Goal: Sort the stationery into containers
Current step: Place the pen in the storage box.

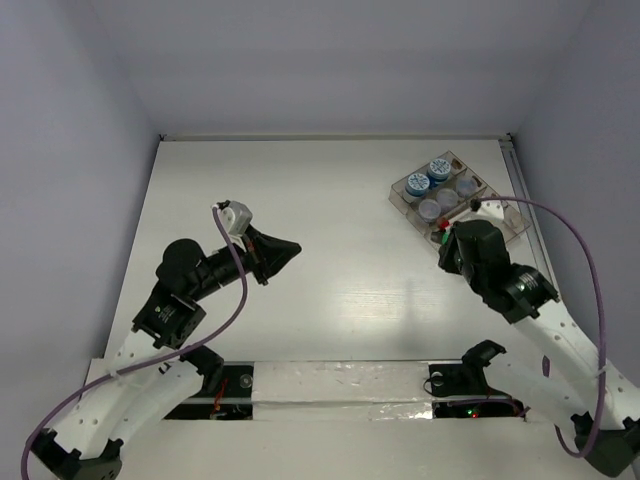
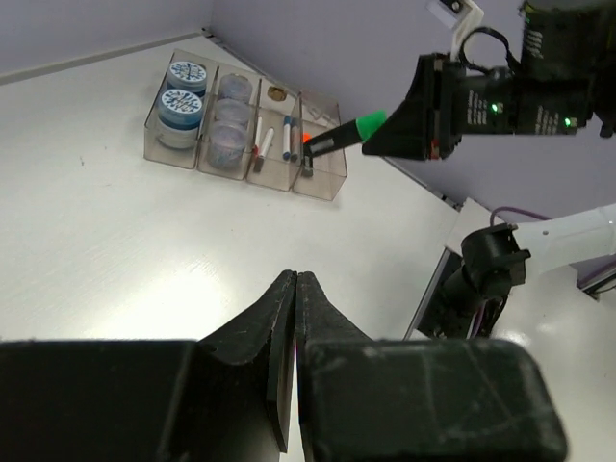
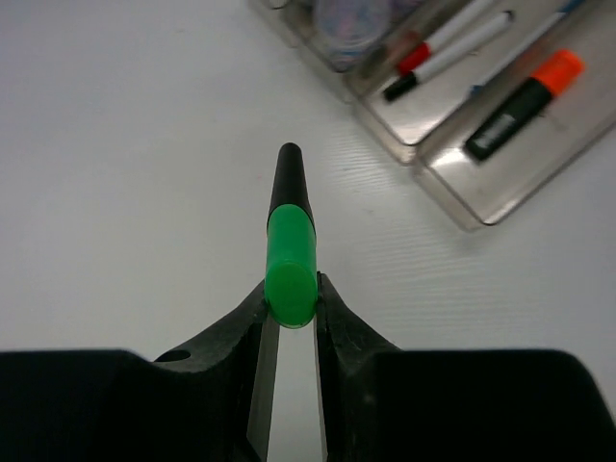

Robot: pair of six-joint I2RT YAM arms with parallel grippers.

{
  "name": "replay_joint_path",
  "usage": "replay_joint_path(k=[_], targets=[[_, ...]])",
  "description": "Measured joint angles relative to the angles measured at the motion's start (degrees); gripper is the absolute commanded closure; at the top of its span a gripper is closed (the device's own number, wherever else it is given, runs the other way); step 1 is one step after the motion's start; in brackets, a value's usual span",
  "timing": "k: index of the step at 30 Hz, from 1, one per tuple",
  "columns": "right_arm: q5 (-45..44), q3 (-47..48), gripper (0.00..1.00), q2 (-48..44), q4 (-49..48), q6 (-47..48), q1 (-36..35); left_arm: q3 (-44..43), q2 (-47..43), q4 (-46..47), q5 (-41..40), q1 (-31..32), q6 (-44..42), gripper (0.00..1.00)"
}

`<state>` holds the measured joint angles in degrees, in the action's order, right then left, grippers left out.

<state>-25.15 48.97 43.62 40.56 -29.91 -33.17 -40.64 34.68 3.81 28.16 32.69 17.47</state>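
- The right pincer (image 3: 291,300) pinches the green highlighter (image 3: 289,236) by its green end. The black end sticks out in front.
- The highlighter is up in the air, near the clear tray (image 3: 460,214) but not in it yet.
- The orange highlighter (image 3: 525,104) lies alone in the end box of the tray. The pens (image 3: 452,43) lie in the box next to it, and the round pots (image 2: 185,91) sit in the boxes at the other end.
- I think the green one belongs beside the orange one (same kind of thing, same box).
- To do this well, the arm should move over that end box and turn the highlighter to line up with the box's long side. Then it should go down low before letting go.
- If it drops from high up, it could bounce out onto the table (image 3: 125,144).
- It should not bump the tray wall, or the tray may slide.
- The left pincer (image 2: 296,289) is pressed together with nothing in it, well away from the tray.
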Motion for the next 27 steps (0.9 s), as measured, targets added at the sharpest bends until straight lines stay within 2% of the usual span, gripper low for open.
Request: replay_joint_path(k=[5, 11, 17, 21, 27], targets=[[-2.7, 2.7, 1.0, 5.8, 3.2, 2.0, 12.4, 0.0, -0.8, -2.4, 0.3, 0.0, -1.6, 1.0], [3.1, 4.3, 1.0, 12.1, 3.6, 7.8, 29.8, 0.0, -2.5, -4.7, -1.8, 2.7, -2.8, 1.0], [12.6, 7.1, 1.0, 20.2, 2.4, 10.9, 35.3, 0.0, -4.1, -6.3, -4.5, 4.9, -3.5, 1.0], [20.4, 7.5, 1.0, 23.2, 1.3, 12.2, 39.8, 0.0, -4.4, -6.8, -5.7, 5.2, -3.7, 0.91], [27.5, 7.8, 1.0, 26.6, 0.9, 12.7, 43.1, 0.0, -4.3, -7.3, -6.7, 5.6, -3.7, 0.88]])
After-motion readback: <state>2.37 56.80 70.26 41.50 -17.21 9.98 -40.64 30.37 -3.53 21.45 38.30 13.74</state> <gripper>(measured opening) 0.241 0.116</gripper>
